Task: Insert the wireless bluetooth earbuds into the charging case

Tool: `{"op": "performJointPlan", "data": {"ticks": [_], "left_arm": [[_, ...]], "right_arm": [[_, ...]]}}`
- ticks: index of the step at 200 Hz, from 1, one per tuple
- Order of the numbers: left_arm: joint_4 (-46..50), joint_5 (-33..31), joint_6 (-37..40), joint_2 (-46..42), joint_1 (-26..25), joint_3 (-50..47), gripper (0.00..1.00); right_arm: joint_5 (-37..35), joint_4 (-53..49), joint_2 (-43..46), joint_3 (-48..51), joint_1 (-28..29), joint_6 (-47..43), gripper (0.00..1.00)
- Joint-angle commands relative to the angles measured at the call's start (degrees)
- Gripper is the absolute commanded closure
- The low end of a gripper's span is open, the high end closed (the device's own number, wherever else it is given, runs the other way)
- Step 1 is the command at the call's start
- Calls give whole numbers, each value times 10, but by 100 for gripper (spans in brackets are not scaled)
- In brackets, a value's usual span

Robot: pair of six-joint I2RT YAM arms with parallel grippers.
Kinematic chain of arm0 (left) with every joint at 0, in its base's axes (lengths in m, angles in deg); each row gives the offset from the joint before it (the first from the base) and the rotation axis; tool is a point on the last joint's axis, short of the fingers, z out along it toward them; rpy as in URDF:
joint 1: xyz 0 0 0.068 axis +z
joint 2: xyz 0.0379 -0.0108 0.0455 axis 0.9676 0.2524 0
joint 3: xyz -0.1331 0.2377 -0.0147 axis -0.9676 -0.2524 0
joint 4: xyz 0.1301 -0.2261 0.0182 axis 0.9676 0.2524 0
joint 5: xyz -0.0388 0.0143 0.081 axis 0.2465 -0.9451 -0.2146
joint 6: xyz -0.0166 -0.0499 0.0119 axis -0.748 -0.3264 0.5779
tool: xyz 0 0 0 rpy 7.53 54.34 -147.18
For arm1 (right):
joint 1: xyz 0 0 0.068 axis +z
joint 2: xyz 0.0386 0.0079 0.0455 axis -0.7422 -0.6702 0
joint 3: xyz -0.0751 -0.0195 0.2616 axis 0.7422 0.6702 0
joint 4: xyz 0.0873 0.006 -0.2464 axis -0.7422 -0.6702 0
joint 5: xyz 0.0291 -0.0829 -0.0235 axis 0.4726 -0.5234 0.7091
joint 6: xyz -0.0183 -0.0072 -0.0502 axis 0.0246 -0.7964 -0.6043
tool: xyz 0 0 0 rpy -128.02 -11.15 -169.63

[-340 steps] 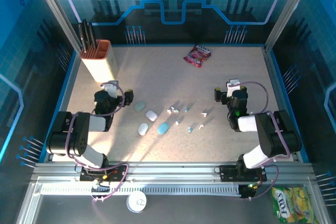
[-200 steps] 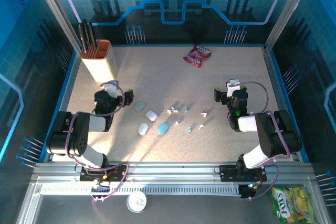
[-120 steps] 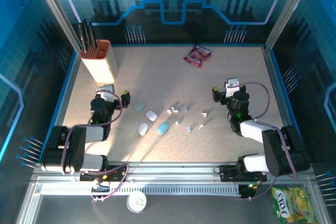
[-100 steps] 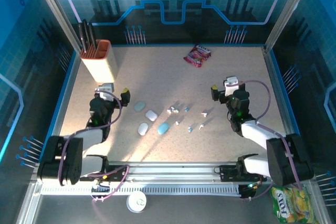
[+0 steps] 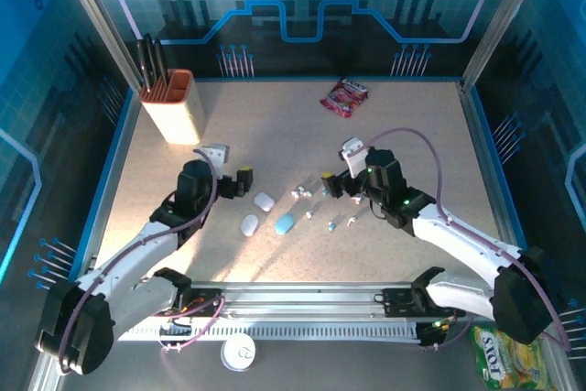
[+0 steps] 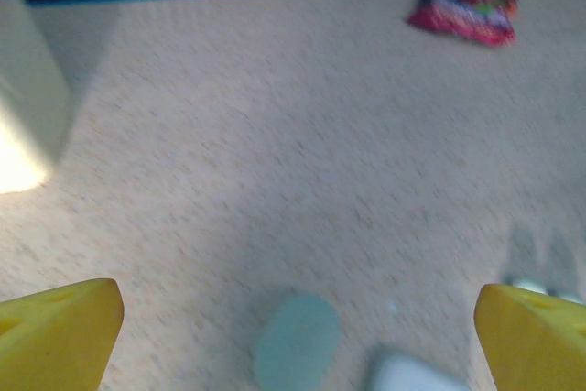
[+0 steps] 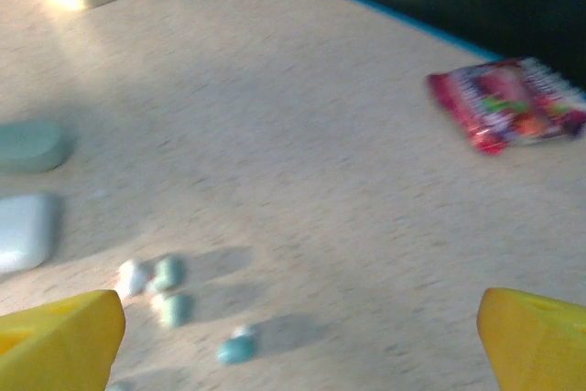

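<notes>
Both arms have swung inward. Left gripper (image 5: 236, 183), jaws spread and empty, hangs over a pale-blue pebble-shaped plastic case (image 6: 296, 341). Tiny stemmed white and light-blue plastic earbuds (image 5: 300, 193) lie loose between the arms. Right gripper (image 5: 335, 187), equally released, should descend squarely over one bud.

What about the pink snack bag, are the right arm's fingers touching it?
Apart. The right wrist view shows the right arm's fingers at the bottom edge and the pink snack bag far ahead, with bare table between them.
</notes>
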Motion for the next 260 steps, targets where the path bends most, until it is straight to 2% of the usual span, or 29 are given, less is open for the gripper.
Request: {"op": "performJointPlan", "data": {"ticks": [1,38,91,151,174,198,260], "left_arm": [[126,19,-16,-5,-65,26,1],[128,24,-29,6,-168,18,1],[237,-2,-68,143,-236,125,1],[424,-12,-106,317,-279,292,1],[469,4,-111,373,-285,333,6],[498,12,-105,418,-286,366,17],[500,7,-100,477,-286,400,28]], "right_arm": [[21,-61,-7,-8,15,97,0],[48,-59,-12,18,14,235,0],[63,-120,14,52,-12,328,0],[77,-165,83,116,-50,393,0],[80,-174,100,131,-59,403,0],[79,-170,106,141,-63,409,0],[95,-158,93,144,-65,413,0]]}}
